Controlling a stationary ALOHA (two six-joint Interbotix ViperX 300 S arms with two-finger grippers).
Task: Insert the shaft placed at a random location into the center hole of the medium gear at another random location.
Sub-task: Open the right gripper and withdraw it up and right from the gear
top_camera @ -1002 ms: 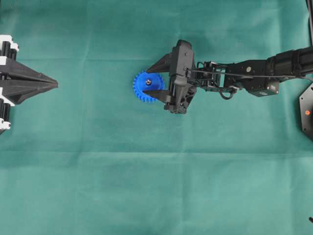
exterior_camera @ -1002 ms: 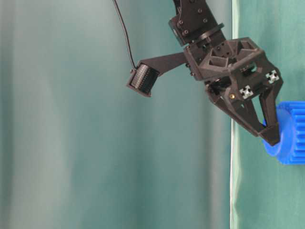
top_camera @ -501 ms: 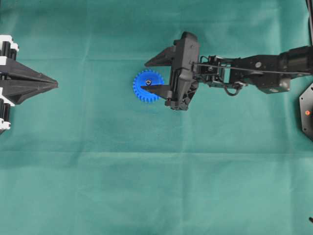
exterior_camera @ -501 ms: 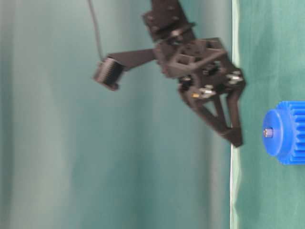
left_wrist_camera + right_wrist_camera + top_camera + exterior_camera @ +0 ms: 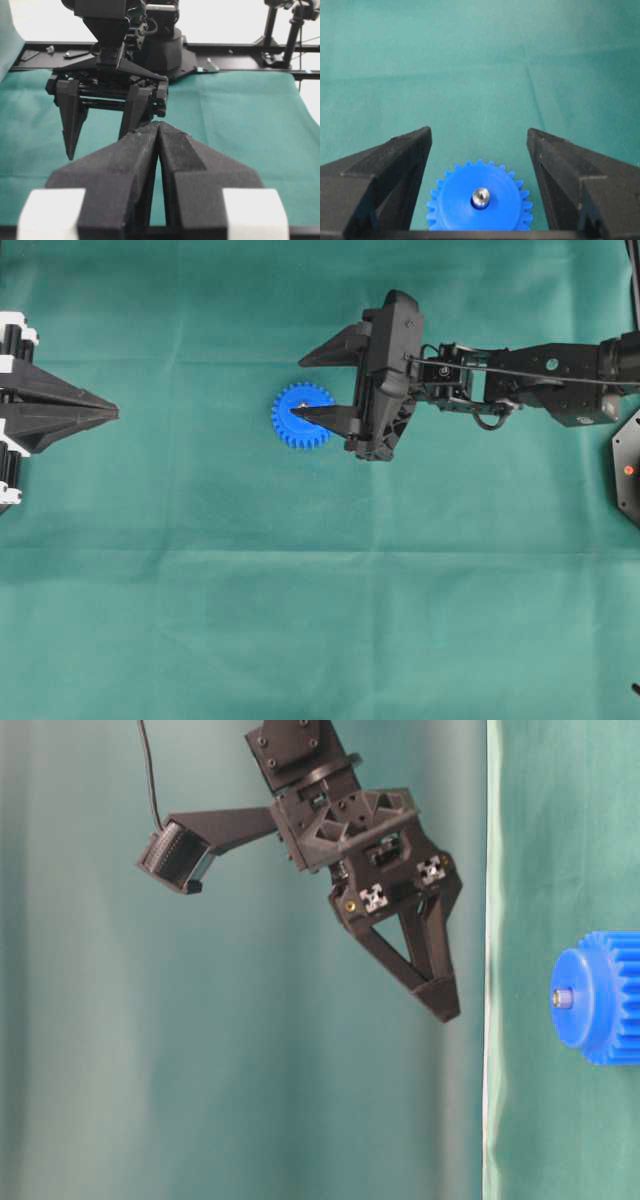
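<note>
At the far left edge of the overhead view the left gripper [image 5: 112, 414] lies level, its black tapered fingers pressed together to a point with nothing between them; the left wrist view confirms the two pads meet along a thin seam. It is well apart from the work.

Left of centre in the overhead view lies the bright blue round plastic gear with small teeth around its rim [image 5: 300, 417], flat on the cloth. The tiny silver-grey metal shaft [image 5: 480, 197] stands upright in the center hole [image 5: 480, 202] of the raised hub, its rounded top protruding slightly; the table-level view shows the same pin tip at the hub face.

Just right of the gear, the right gripper [image 5: 312, 386] is spread wide and holds nothing. In the overhead view one finger tip overlaps the gear's hub while the other points clear of the rim toward the upper side. The table-level view shows the fingertips apart from the gear, not touching it. In the right wrist view the gear sits between the two black fingers at the bottom centre.

The right arm extends level from the right edge of the frame.

The surface is a creased green cloth [image 5: 300, 620], and a green backdrop fills the left of the table-level view.
</note>
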